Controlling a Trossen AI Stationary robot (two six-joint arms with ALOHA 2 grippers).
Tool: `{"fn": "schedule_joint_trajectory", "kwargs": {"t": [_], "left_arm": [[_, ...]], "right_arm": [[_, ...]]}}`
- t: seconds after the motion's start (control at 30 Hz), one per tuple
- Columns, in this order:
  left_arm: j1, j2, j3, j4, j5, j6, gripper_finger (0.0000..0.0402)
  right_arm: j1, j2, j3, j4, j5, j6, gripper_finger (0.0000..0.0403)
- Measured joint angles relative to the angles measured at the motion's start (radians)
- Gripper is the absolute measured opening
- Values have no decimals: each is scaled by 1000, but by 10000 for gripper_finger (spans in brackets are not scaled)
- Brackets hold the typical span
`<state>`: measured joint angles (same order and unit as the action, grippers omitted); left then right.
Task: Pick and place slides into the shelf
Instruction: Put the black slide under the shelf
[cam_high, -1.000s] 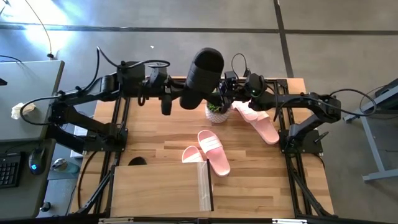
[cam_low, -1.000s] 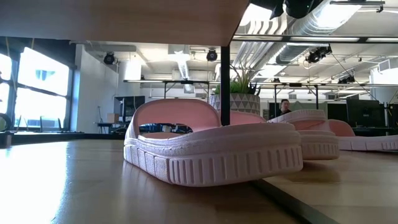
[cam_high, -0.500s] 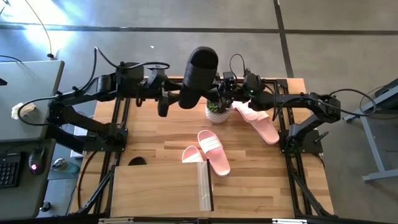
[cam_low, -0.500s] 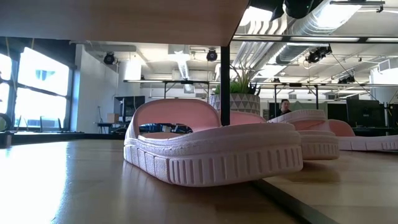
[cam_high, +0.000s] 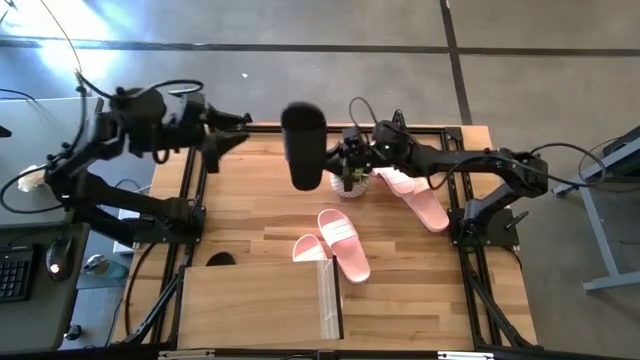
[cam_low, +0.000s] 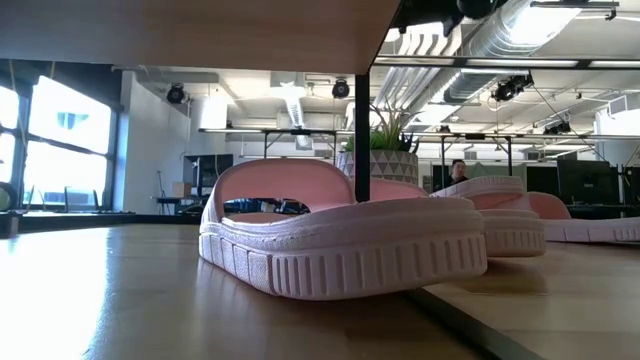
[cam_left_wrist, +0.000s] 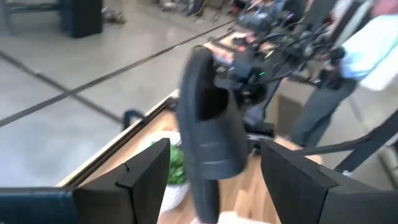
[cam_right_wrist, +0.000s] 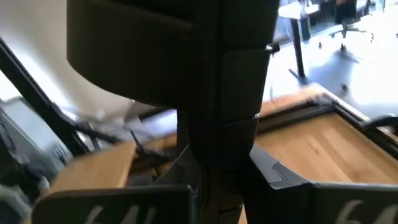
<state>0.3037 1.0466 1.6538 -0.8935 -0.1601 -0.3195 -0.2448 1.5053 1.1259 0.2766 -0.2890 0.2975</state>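
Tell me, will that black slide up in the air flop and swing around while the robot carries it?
Probably a little. The black slide is held by one side, near the middle, in the right arm's fingers, so it may swing. It keeps a straight shape, so it looks fairly stiff. It likely weighs little, since a grip at one side holds it up.

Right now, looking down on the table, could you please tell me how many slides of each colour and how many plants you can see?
pink slides: 4
black slide: 1, held up in the air
potted plant: 1
Total: 6
A dark shape at the edge of the shelf may be another black one; I cannot tell.
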Motion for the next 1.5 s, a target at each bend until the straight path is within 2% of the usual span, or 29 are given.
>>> {"fn": "schedule_joint_trajectory", "kwargs": {"t": [0.17, 0.37, 0.53, 0.63, 0.83, 1.13, 1.5], "left_arm": [[134, 126, 226, -240, 146, 5, 234], [280, 312, 507, -547, 402, 88, 234], [353, 402, 660, -682, 550, 190, 234], [351, 417, 661, -678, 597, 207, 234], [351, 433, 626, -678, 642, 250, 234], [351, 430, 593, -678, 650, 302, 234], [350, 435, 593, -678, 518, 315, 234]], "right_arm": [[36, 40, 152, -219, 28, -117, 37], [50, 134, 329, -528, 52, -206, 37], [55, 186, 415, -575, 26, -228, 37], [56, 218, 456, -588, -2, -236, 37], [49, 250, 524, -617, -10, -237, 38], [29, 253, 524, -642, -23, -236, 38], [18, 253, 524, -627, -41, -227, 39]]}}
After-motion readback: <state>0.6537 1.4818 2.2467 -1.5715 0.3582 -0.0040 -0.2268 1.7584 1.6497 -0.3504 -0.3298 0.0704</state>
